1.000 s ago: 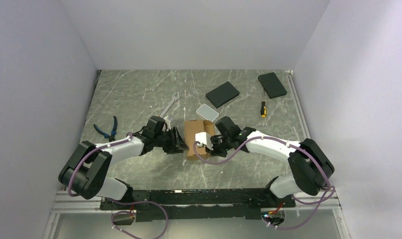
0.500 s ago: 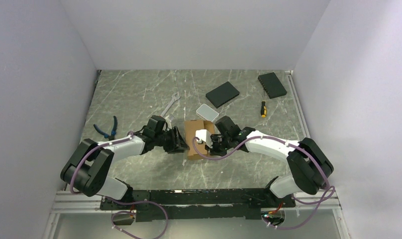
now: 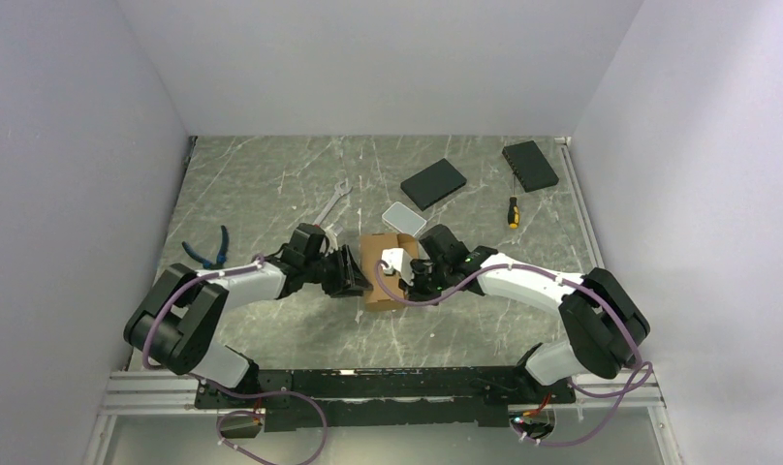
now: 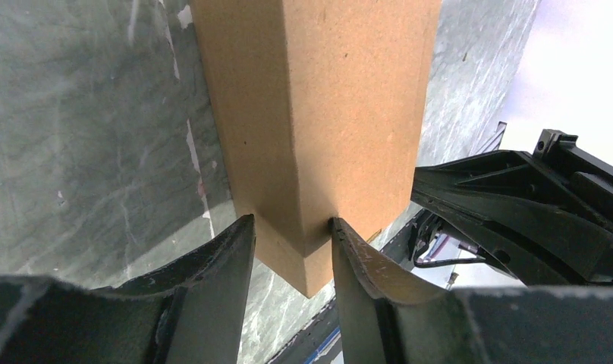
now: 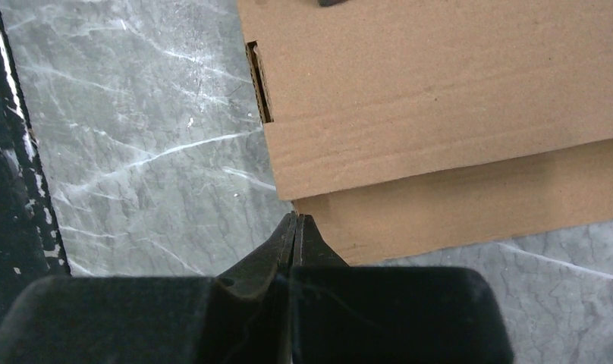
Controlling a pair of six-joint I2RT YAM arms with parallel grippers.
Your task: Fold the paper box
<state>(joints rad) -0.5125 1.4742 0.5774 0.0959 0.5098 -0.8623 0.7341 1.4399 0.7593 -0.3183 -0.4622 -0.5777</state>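
Grey marbled table (image 3: 271,329), enclosed by white walls (image 3: 388,68), seen from above and from both wrists. At the near edge, a black rail (image 3: 388,387) carries the two arm bases; both arms reach inward toward the middle of the table.

The left gripper (image 3: 352,274) meets the paper box (image 3: 378,254) from the left. In the left wrist view its two fingers straddle a vertical corner of the box, one finger on each adjoining face and both touching the cardboard, so that the corner is clasped between them.

The right gripper (image 3: 414,276) comes from the right. In the right wrist view its fingers are pressed together with nothing between them, the tip lying at the edge of a lower cardboard panel, beneath an overlapping upper panel that shows a slot.

The paper box stands between the two grippers at mid-table, partly folded.

Farther back: pliers (image 3: 209,249) at left, a wrench (image 3: 333,204), a small white case (image 3: 404,217) just behind the box, a screwdriver (image 3: 512,210), and two black slabs (image 3: 433,183) nearest the rear wall.
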